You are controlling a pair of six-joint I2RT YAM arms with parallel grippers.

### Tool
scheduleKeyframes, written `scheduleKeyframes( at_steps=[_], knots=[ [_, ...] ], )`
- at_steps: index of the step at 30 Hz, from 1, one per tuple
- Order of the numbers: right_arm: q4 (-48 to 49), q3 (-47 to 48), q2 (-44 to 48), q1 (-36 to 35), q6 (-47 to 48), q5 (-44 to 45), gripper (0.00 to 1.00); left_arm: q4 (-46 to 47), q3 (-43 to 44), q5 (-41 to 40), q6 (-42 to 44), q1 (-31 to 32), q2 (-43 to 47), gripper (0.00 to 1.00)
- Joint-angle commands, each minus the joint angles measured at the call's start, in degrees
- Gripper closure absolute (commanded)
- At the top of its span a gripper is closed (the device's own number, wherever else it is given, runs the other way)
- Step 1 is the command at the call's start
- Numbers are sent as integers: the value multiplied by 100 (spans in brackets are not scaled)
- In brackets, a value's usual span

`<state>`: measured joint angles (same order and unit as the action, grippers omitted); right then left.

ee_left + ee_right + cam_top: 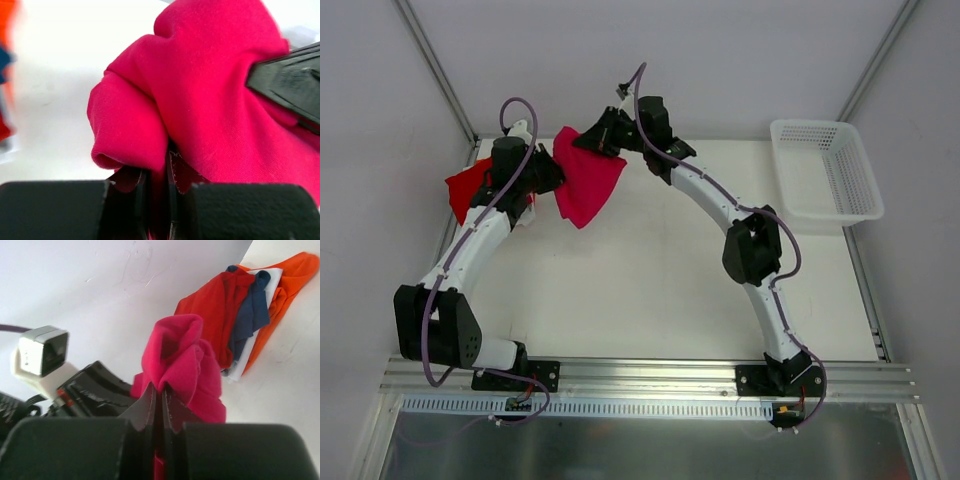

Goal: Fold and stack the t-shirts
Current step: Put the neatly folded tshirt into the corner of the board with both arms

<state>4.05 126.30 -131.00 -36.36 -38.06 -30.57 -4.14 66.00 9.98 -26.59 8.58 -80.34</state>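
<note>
While both claws pinch one magenta-pink t-shirt (588, 188), a white mesh basket (825, 170) sits on the table (650, 290) well apart, far off to the right of the right claw (161, 395). Only its own white mesh shows inside.

The left claw (157, 172) is closed narrow on a fold of the shirt, with cloth bulging just above its fingertips. The right claw is likewise pressed almost shut on a bunched edge.

The overhead view alone shows the shirt hanging between and below the two claws. It also shows a red t-shirt (463, 190) just left of the left claw, partly behind that arm.

The right wrist view shows, beyond its claw, a blue t-shirt (250, 310), a white t-shirt (267, 279) and an orange t-shirt (292, 275) overlapping beside the red one.

The left wrist view shows the right claw pressing into the cloth at upper right.
</note>
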Motion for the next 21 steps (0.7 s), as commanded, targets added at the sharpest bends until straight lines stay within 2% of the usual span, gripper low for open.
scheduleKeyframes(
  at_steps=[1, 12, 17, 21],
  knots=[
    [-159, 702, -513, -204, -289, 156, 100, -411, 142, -487, 496, -84, 448, 100],
    [367, 879, -1006, -345, -596, 270, 99, -561, 53, -725, 550, -778, 563, 100],
    [491, 1633, -1621, -486, -764, 499, 100, -798, 510, -866, 751, -1086, 379, 100],
    [886, 1688, -1789, -688, -677, 780, 99, -992, 739, -962, 883, -1271, 246, 100]
  ],
)
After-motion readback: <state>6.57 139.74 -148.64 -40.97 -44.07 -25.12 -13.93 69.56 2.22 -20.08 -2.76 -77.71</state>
